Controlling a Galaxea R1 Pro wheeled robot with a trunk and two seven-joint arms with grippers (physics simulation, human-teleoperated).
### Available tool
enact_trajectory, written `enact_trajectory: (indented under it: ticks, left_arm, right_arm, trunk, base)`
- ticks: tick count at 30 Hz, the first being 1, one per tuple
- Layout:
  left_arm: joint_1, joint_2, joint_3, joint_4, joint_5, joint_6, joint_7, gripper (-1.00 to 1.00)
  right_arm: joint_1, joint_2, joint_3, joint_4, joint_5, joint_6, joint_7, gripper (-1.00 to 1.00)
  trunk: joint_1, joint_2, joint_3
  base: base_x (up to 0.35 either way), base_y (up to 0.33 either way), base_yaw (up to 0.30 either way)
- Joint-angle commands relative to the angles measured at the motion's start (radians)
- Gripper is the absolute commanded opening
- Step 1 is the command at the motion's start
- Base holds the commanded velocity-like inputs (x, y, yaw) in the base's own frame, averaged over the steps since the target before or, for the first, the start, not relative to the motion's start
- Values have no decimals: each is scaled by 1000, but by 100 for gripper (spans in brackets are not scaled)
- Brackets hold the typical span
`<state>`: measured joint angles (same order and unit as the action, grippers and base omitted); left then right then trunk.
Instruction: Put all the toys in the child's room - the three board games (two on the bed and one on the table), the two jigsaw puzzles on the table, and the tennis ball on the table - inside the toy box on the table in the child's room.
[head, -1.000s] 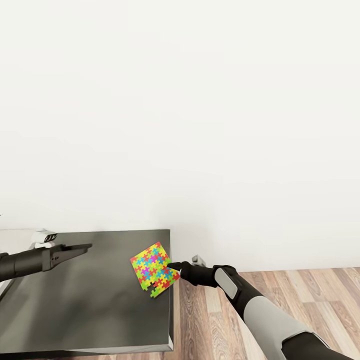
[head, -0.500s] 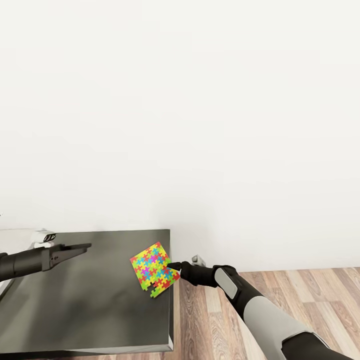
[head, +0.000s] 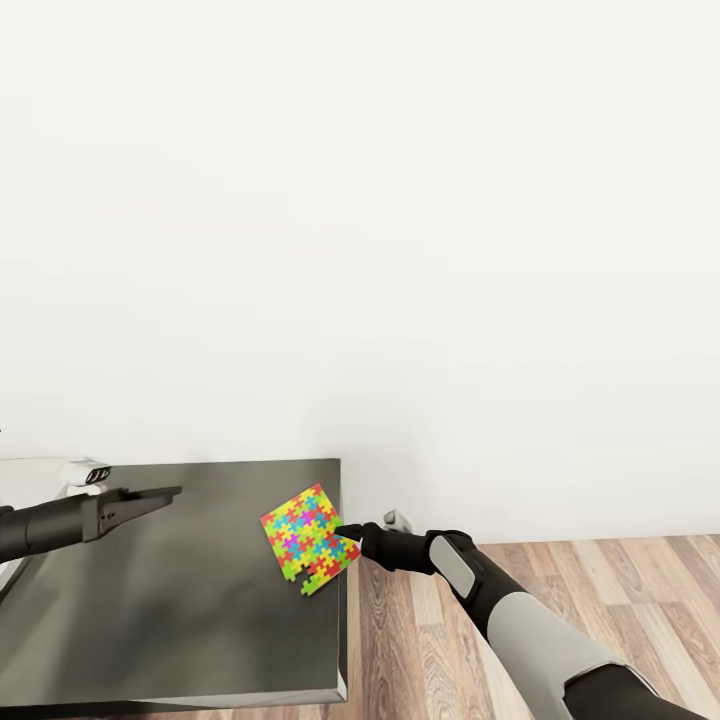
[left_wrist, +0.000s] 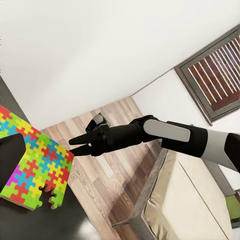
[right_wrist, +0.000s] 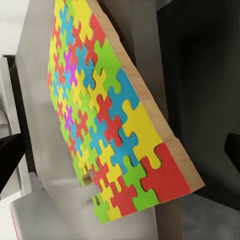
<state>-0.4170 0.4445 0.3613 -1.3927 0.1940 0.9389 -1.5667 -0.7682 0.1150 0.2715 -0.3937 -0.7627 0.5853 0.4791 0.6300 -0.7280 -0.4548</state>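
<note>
One jigsaw puzzle (head: 308, 540), a thin multicoloured slab, lies on the dark grey end section of the table (head: 180, 600), one corner past the right edge. My right gripper (head: 345, 532) is at that corner and open, a finger (right_wrist: 233, 149) on each side of the slab (right_wrist: 105, 125), not closed on it. The left wrist view shows the same puzzle (left_wrist: 35, 167) with the right gripper (left_wrist: 74, 145) at its edge. My left gripper (head: 172, 493) hovers open over the table's left part, well clear of the puzzle. The toy box, ball and other toys are out of view.
A white wall rises behind the table. Wooden floor (head: 560, 580) lies to the table's right. The bed (left_wrist: 185, 200) with its beige mattress stands behind my right arm, with a slatted panel (left_wrist: 215, 70) on the wall above it.
</note>
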Motion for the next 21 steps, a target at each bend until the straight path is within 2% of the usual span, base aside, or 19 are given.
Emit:
enact_trajectory:
  ticks: [1, 7, 21]
  left_arm:
    - [-1, 0, 0, 0, -1, 11, -4, 100]
    - [0, 0, 1, 0, -1, 10, -4, 100]
    - [0, 0, 1, 0, -1, 9, -4, 100]
  right_arm:
    - [-1, 0, 3, 0, -3, 2, 1, 100]
    - [-1, 0, 3, 0, -3, 2, 1, 100]
    - [-1, -1, 4, 0, -3, 2, 1, 100]
  trunk:
    - [0, -1, -1]
    - [0, -1, -1]
    - [0, -1, -1]
  base:
    - [0, 96, 0]
    - [0, 137, 0]
    - [0, 11, 0]
